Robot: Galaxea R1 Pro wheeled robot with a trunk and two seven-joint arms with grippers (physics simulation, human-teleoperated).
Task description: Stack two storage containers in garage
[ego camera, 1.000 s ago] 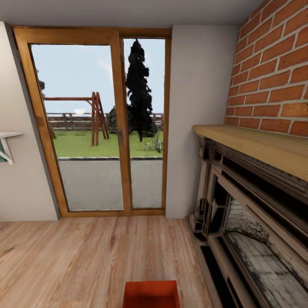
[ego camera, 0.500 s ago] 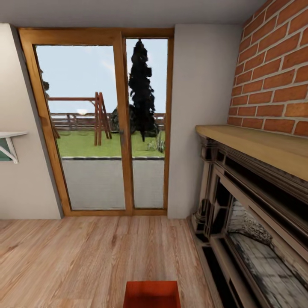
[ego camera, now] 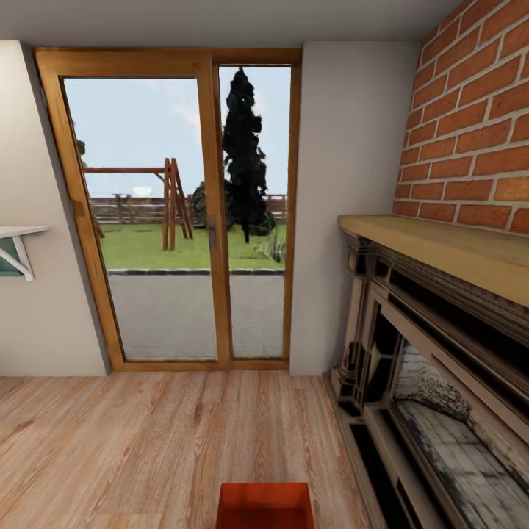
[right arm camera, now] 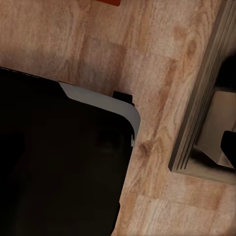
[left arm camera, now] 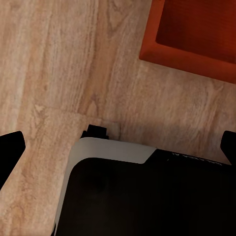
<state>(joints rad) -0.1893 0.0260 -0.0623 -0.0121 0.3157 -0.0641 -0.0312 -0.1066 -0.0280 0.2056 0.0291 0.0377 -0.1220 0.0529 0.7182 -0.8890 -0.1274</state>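
The head view looks across a living room with a light wood plank floor. Straight ahead stands a wood-framed glass door, and through it show a lawn, a wooden swing frame and a tall dark tree. To the right of the door is a plain grey wall section, then a red brick wall above a fireplace with a pale wood mantel and a dark ornate surround. A small white shelf bracket juts from the left wall.

One red-orange bin sits on the planks at the bottom middle of the head view, directly in front of the robot, left of the fireplace base and apart from it. Only its far rim and part of its hollow show.

The left wrist view looks down on the planks, the robot's dark base with a pale grey edge, and a corner of the bin just beyond it. The left end effector has its black fingertips at opposite edges of the picture, spread wide and holding nothing.

The right wrist view shows the base, the planks and the fireplace's lower frame. One dark shape, possibly a fingertip, sits at the edge; how far that end effector is spread cannot be told.
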